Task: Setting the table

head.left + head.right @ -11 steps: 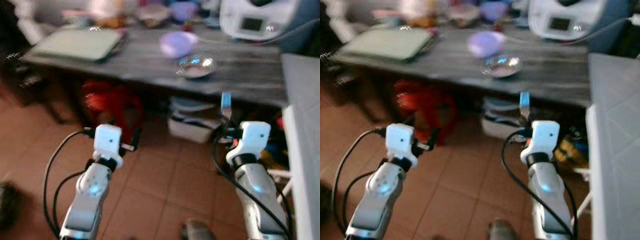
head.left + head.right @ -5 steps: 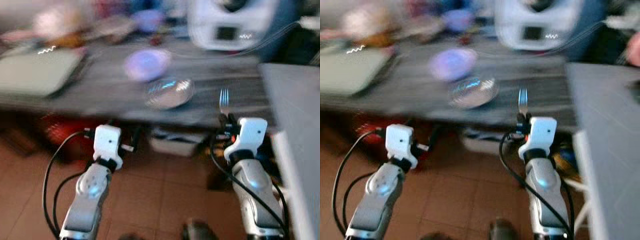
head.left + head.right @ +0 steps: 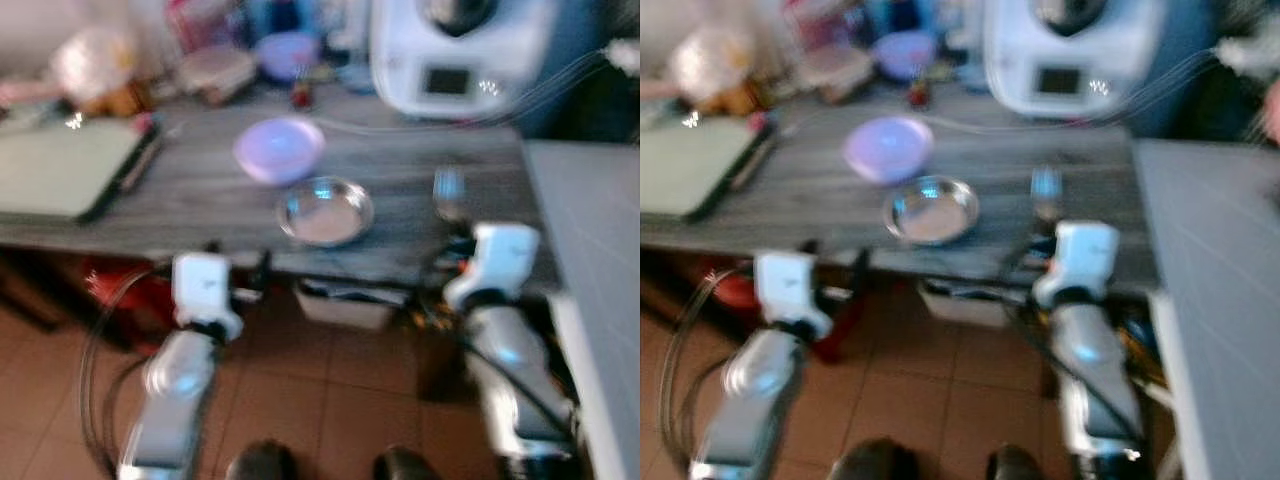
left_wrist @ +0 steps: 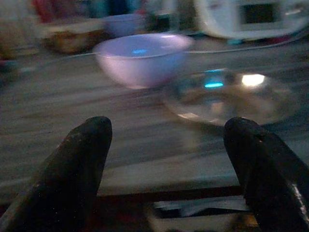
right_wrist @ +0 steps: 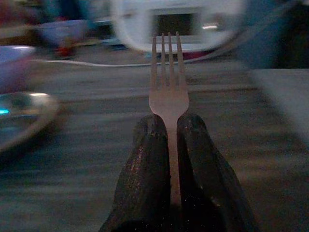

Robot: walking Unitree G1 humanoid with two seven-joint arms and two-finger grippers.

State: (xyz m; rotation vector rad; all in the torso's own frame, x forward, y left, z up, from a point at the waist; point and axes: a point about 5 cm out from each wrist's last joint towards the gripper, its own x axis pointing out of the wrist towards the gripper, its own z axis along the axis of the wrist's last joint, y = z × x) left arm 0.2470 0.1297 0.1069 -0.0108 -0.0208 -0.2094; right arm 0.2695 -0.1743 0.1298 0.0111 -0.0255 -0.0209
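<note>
My right gripper is shut on a metal fork, tines pointing forward, held at the near edge of the grey wooden table. The fork stands just right of a shiny metal plate. A lilac bowl sits behind the plate. My left gripper is open, level with the table's front edge and facing the lilac bowl and the metal plate, with nothing between its fingers.
A white kitchen appliance with a cable stands at the table's back right. A green mat lies at the left, clutter and another bowl along the back. A grey surface flanks my right. Boxes and red items sit under the table.
The camera has moved closer to the table and the views are blurred by walking. Both arms came up to the table edge; the fork stays in the right gripper.
</note>
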